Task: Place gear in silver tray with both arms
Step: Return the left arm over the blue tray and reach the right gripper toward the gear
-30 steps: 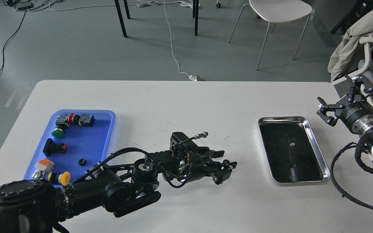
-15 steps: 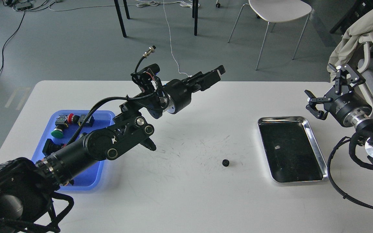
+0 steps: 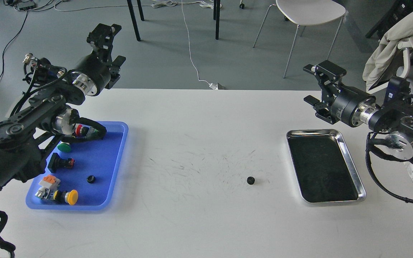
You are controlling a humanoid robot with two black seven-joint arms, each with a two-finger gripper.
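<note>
A small black gear [image 3: 251, 180] lies on the white table, a little left of the silver tray's [image 3: 312, 132] front left corner. The tray's dark bottom holds nothing. My left gripper [image 3: 111, 50] is raised high at the far left, above the table's back edge. Its fingers stand apart and hold nothing. My right gripper [image 3: 316, 86] hovers just beyond the silver tray's far edge, pointing left. It is open and empty, well above and behind the gear.
A blue plastic tray [image 3: 120, 150] at the left holds several push-button switches and a second small black gear [image 3: 91, 178]. My left arm hangs over the tray's far end. Beyond the table are a white chair [image 3: 308, 12], table legs and floor cables.
My left gripper let go of the gear on the table, then rose and swung back to the far left. My right gripper turned and moved left, toward the tray's far edge.
</note>
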